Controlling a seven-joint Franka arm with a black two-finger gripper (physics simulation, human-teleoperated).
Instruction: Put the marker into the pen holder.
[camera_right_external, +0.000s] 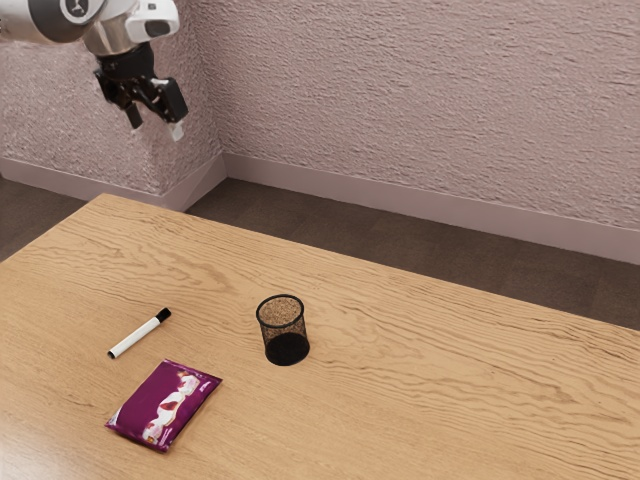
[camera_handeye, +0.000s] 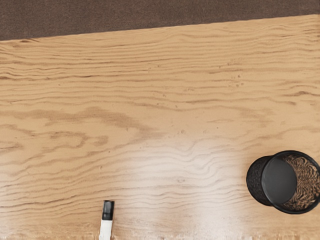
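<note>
Rough pinkish plaster (camera_right_external: 420, 110) backs a wood-grained table (camera_right_external: 450, 380). Upper left of the exterior view, the gripper (camera_right_external: 156, 128) hangs, jaws apart; lower left, the slim white, black-capped marker (camera_right_external: 138, 335) lies between glossy purple packet (camera_right_external: 140, 405) and table edge, left of the round black mesh pen holder (camera_right_external: 286, 348).

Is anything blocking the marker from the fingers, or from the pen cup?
Nothing visible does: the fingers are above the table, the marker lies uncovered, and only bare wood separates it from the cup.
</note>
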